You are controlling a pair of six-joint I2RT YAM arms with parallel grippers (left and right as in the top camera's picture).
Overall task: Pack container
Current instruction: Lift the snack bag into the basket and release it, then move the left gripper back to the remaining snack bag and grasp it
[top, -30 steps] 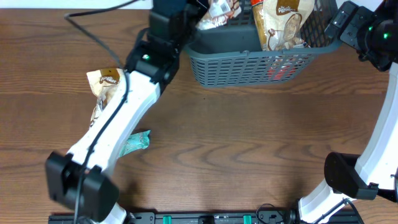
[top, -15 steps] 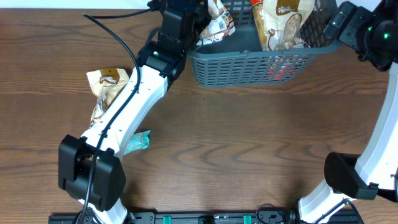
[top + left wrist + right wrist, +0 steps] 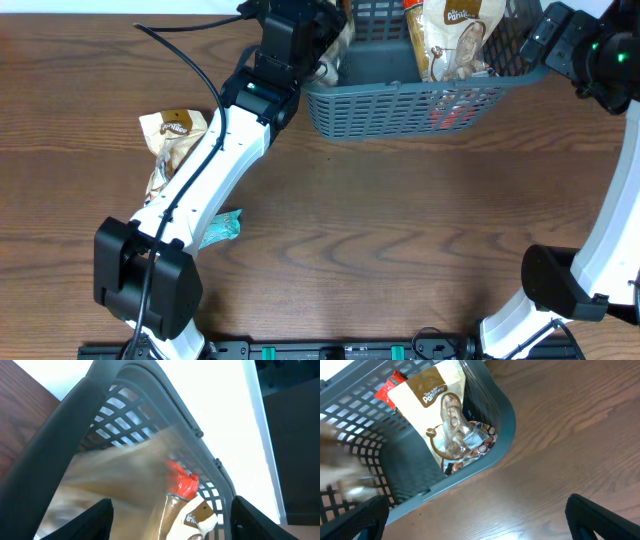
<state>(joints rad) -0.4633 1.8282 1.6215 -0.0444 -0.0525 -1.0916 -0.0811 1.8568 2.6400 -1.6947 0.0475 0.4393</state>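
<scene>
While over the container [image 3: 47, 452], left jaws wide, packet [image 3: 115, 470] between.

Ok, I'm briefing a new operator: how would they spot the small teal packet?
On the wooden table, find the left arm's white link. The teal packet peeks out from beneath it, near the base. It alone is teal, smaller than the tan snack bag.

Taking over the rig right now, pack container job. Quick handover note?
Left hand: open over the container's left end. A blurred tan packet sits between its fingers, apparently dropping in.
Right hand: open and empty at the container's right end.
Done: upright tan packet and red packet are inside.
Left: crumpled tan packet and teal packet lie on the table, by the left arm.
</scene>
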